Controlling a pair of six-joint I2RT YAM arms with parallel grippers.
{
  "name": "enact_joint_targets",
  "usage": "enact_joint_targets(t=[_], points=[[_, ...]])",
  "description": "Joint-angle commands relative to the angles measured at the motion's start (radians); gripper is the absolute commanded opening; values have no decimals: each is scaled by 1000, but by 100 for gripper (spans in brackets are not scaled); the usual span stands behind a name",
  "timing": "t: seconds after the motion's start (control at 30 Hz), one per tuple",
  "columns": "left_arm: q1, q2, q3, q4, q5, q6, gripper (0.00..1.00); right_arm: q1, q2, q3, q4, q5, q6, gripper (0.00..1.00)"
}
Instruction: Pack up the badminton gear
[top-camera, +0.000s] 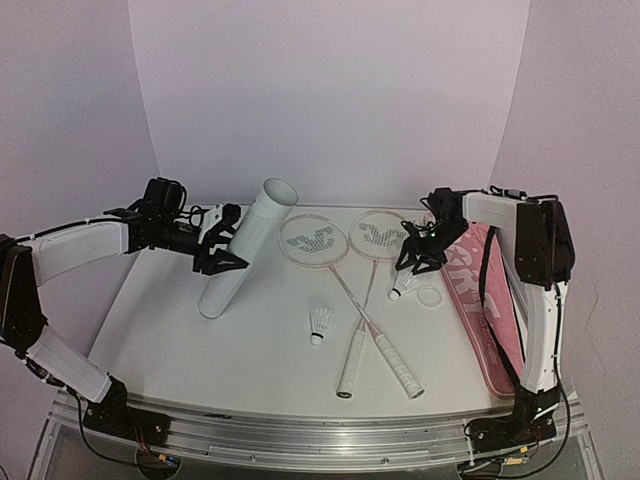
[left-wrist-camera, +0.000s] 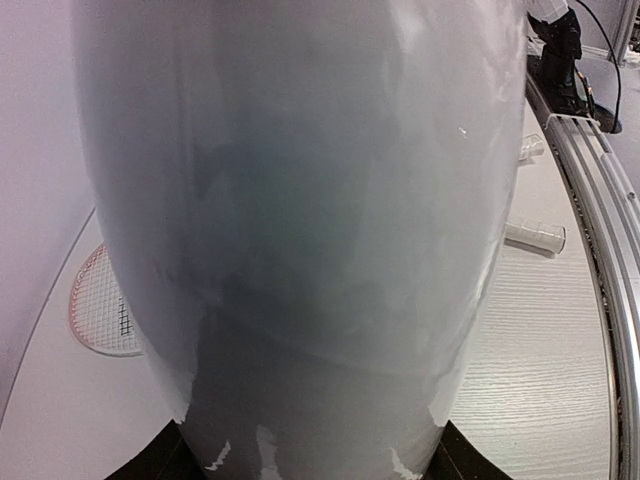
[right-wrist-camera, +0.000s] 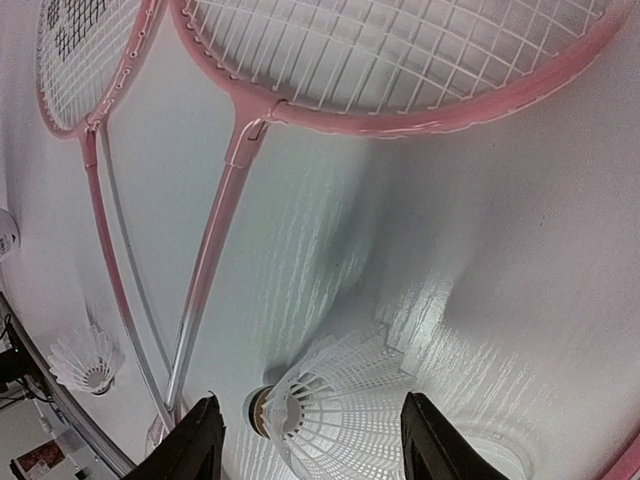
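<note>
Barely anything is being packed yet: the left claw (top-camera: 225, 252) is clenching the tilted tall white cardboard tube (top-camera: 252, 240) at left, the right claw (right-wrist-camera: 310, 440) is hanging spread around a white plastic shuttlecock (right-wrist-camera: 340, 405), and both thin pale-framed rackets (top-camera: 312, 243) and a second shuttlecock (top-camera: 321, 323) are lying loose mid-table (top-camera: 200, 350)

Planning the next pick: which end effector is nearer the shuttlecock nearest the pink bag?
Right. The right end effector straddles that shuttlecock, fingers either side. The left end effector is far off on the opposite side, clamped on the white tube.
</note>
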Motion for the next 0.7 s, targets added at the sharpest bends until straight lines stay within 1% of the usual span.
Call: enact_joint_targets(t=[0.0,0.07,0.17,0.23,0.27,0.3,0.33,0.37,0.5,0.57,0.67], points=[[0,-9,18,-73,11,-14,29,-6,-30,-28,-12,-43,-5,57],[-1,-8,17,-72,10,-12,29,-6,-53,-56,-13,-47,-7,54],[-1,-4,14,-61,11,-12,29,-6,-55,-77,-13,-88,0,39],[0,0,17,-56,10,-12,29,-7,-47,-82,-15,-103,8,32],[0,1,19,-55,10,-12,29,-6,-45,-85,-15,-104,10,27],[0,1,21,-55,10,-12,29,-5,-48,-86,-15,-104,12,17],[0,1,22,-55,9,-12,29,-6,-57,-83,-14,-105,18,6],[-1,0,22,-55,9,-12,29,-6,-70,-76,-14,-110,25,1],[-1,0,17,-60,7,-9,29,11,-189,4,-18,-111,72,0],[-1,1,15,-61,7,-8,29,58,-281,75,-21,-55,74,0],[-1,1,14,-59,14,-8,29,165,-396,197,-21,60,50,0]])
